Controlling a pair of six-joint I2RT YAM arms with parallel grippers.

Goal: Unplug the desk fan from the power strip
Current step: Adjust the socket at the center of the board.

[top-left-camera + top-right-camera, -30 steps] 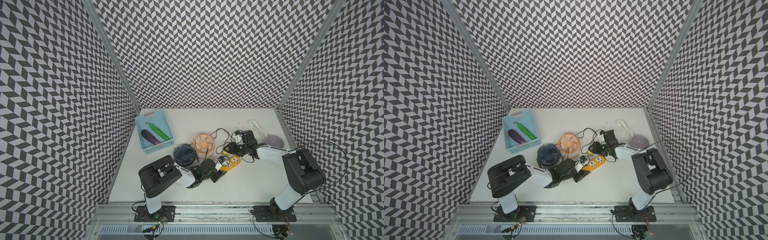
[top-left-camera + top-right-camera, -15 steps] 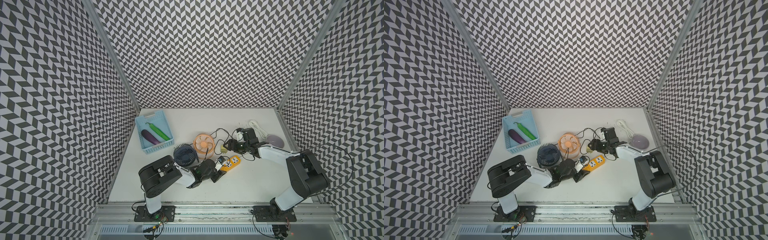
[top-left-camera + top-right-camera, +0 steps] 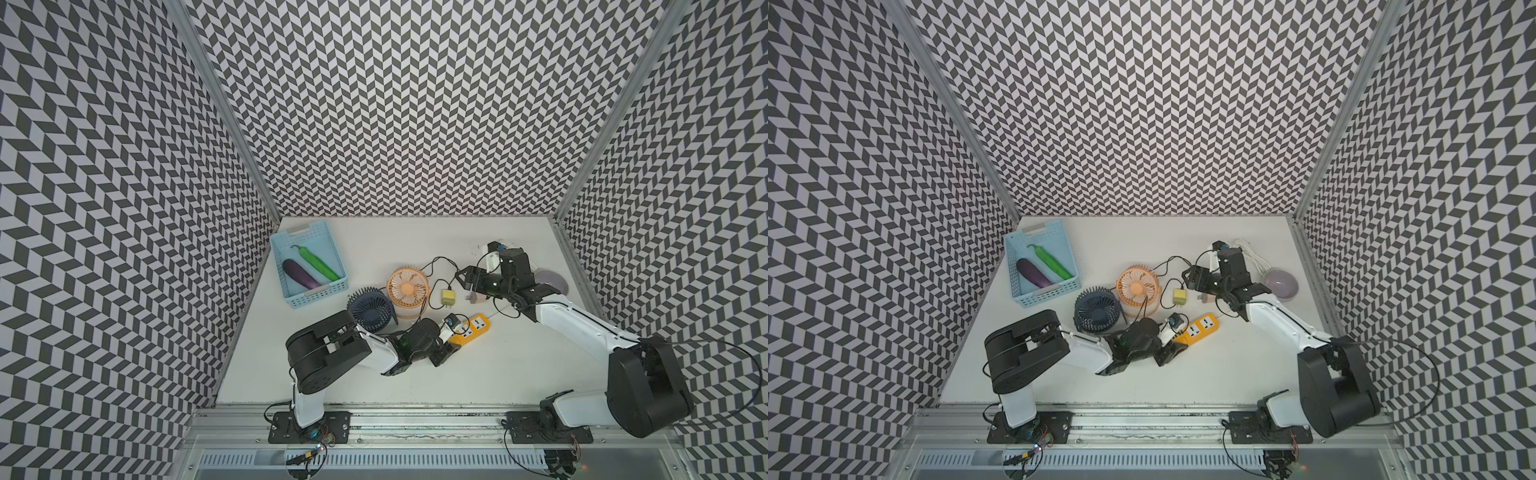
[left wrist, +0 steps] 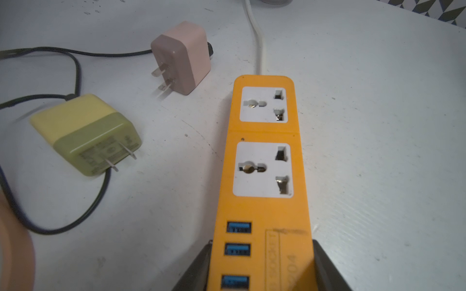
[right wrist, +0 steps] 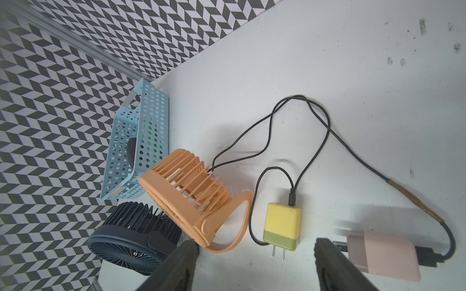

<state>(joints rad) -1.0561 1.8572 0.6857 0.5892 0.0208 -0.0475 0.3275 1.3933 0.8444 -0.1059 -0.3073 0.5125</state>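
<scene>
The orange-yellow power strip [image 3: 473, 327] [image 3: 1200, 327] [image 4: 262, 161] lies on the table with both white sockets empty. My left gripper [image 3: 451, 340] [image 4: 261, 248] is shut on its USB end, one finger against each long side. A pink plug [image 3: 475, 298] [image 4: 181, 58] [image 5: 383, 254] and a yellow plug [image 3: 448, 297] [image 4: 85, 133] [image 5: 281, 223] lie loose beyond the strip, prongs bare. Black cords run from them toward the orange desk fan [image 3: 407, 286] [image 5: 186, 199] and the dark blue fan [image 3: 371, 309]. My right gripper [image 3: 463, 276] [image 5: 254, 267] hangs open above the plugs, holding nothing.
A light blue basket [image 3: 309, 291] with an eggplant and a green pepper stands at the back left. A purple bowl [image 3: 1280, 282] and the strip's coiled white cord [image 3: 1252, 255] sit at the back right, behind the right arm.
My right gripper has opened, dropped the yellow plug on the table and drawn back from the strip. The left gripper keeps its place on the strip.
</scene>
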